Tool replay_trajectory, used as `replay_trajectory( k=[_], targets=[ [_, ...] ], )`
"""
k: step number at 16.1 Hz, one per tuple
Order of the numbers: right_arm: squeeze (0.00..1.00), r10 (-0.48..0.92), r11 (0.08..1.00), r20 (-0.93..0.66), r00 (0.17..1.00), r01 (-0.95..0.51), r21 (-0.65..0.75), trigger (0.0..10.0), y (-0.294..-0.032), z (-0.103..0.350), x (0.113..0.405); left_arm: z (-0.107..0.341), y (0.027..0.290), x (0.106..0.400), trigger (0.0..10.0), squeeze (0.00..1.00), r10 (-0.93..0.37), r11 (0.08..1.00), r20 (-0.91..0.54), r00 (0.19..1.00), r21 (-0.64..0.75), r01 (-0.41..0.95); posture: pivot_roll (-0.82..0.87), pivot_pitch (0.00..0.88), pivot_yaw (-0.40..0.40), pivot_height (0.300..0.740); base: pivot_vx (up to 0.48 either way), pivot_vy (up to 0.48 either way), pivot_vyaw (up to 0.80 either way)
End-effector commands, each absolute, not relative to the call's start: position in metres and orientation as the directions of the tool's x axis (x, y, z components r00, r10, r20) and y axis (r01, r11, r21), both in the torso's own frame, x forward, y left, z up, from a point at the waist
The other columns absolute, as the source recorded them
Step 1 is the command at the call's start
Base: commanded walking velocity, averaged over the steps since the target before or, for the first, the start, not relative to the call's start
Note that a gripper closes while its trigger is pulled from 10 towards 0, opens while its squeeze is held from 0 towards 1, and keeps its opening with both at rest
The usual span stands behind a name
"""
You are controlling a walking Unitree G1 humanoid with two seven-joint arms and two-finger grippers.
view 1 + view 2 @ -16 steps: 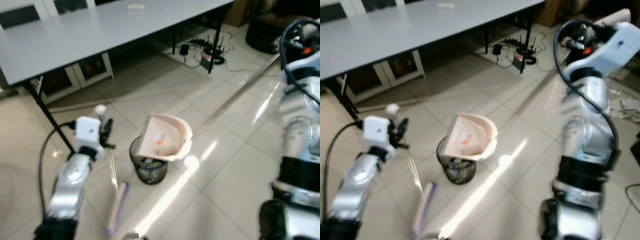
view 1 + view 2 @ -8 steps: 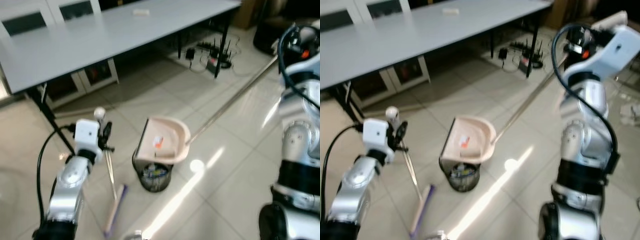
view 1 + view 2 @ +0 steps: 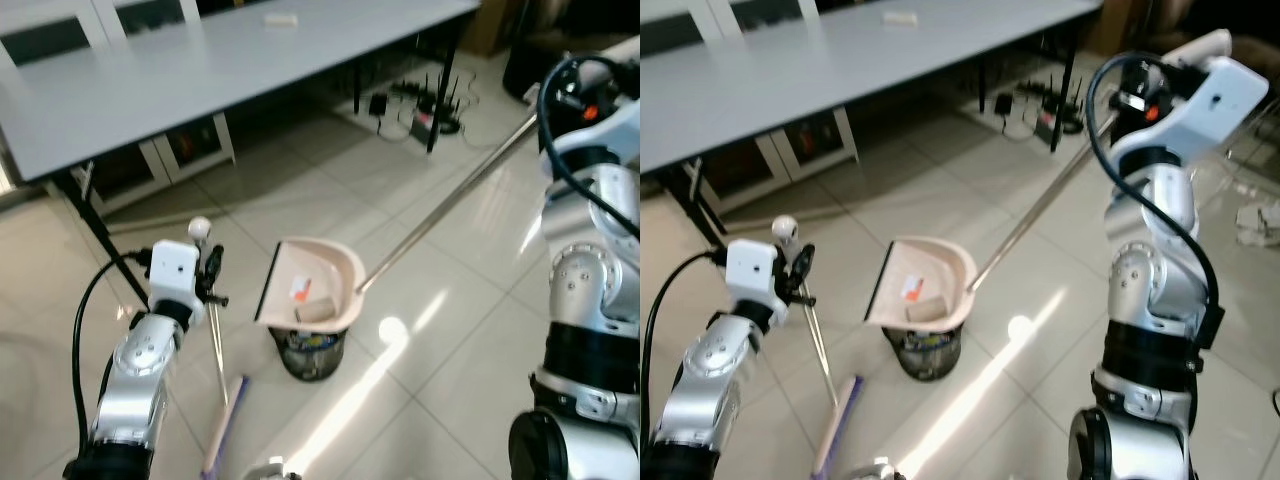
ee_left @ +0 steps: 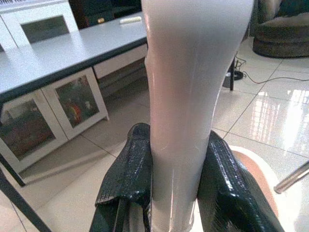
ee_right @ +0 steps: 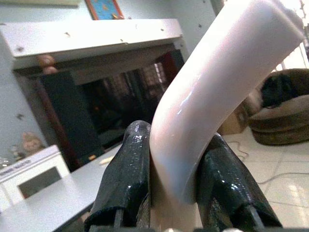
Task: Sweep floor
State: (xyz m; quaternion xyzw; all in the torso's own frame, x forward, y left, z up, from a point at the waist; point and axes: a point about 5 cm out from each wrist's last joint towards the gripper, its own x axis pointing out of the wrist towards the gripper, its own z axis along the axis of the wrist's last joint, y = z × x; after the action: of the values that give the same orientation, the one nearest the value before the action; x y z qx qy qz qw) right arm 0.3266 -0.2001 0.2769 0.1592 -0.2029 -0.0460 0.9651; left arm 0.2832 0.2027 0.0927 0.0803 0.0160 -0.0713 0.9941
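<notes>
A glossy beige tiled floor [image 3: 330, 190] ran under a long grey table [image 3: 200, 60], and a small black mesh waste bin [image 3: 308, 352] stood on the tiles between the two arms. The right gripper [image 5: 174, 193] was clamped on the curved cream handle at the top of a long metal pole [image 3: 450, 200], holding the pale pink plastic dustpan [image 3: 310, 285] with its scraps just above the bin, while the left gripper [image 4: 176, 193] was closed around the cream handle of the thin-shafted broom [image 3: 215, 350], whose purple-edged head rested on the floor just beside the bin. The pan looked nearly level and offset from the bin mouth, so tipping it from that far up the pole could well spill the scraps onto the tiles or knock the light bin over
</notes>
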Motion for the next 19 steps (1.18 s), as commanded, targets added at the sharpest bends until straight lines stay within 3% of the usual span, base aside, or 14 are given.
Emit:
replay_trajectory(
  k=[1, 6, 11, 15, 19],
  targets=[
    [0.00, -0.136, 0.943, 0.439, 0.888, -0.020, 0.333, 10.0, -0.196, 0.289, 0.324, 0.100, 0.204, 0.284, 10.0, 0.00, -0.144, 0.974, -0.013, 0.990, 0.176, 0.144, 0.04, 0.010, 0.065, 0.740, 0.000, 0.000, 0.00],
    [0.00, -0.052, 0.976, 0.498, 0.866, -0.061, 0.209, 10.0, -0.184, 0.291, 0.330, 0.103, 0.204, 0.289, 10.0, 0.00, -0.146, 0.974, -0.011, 0.989, 0.174, 0.145, 0.04, 0.026, 0.076, 0.740, 0.000, 0.000, 0.00],
    [0.00, 0.124, 0.985, 0.526, 0.841, -0.170, 0.040, 10.0, -0.153, 0.282, 0.333, 0.103, 0.200, 0.290, 10.0, 0.00, -0.163, 0.970, -0.013, 0.987, 0.183, 0.162, 0.04, 0.032, 0.073, 0.740, 0.000, 0.000, 0.00],
    [0.00, 0.328, 0.944, 0.528, 0.783, -0.258, -0.203, 10.0, -0.117, 0.270, 0.323, 0.103, 0.201, 0.290, 10.0, 0.00, -0.166, 0.968, -0.014, 0.986, 0.191, 0.166, 0.05, 0.030, 0.069, 0.740, 0.000, 0.000, 0.00],
    [0.00, 0.442, 0.896, 0.522, 0.729, -0.330, -0.298, 10.0, -0.092, 0.261, 0.315, 0.107, 0.197, 0.295, 10.0, 0.00, -0.171, 0.967, -0.002, 0.985, 0.193, 0.168, 0.05, 0.033, 0.069, 0.740, 0.000, 0.000, 0.00]
  ],
)
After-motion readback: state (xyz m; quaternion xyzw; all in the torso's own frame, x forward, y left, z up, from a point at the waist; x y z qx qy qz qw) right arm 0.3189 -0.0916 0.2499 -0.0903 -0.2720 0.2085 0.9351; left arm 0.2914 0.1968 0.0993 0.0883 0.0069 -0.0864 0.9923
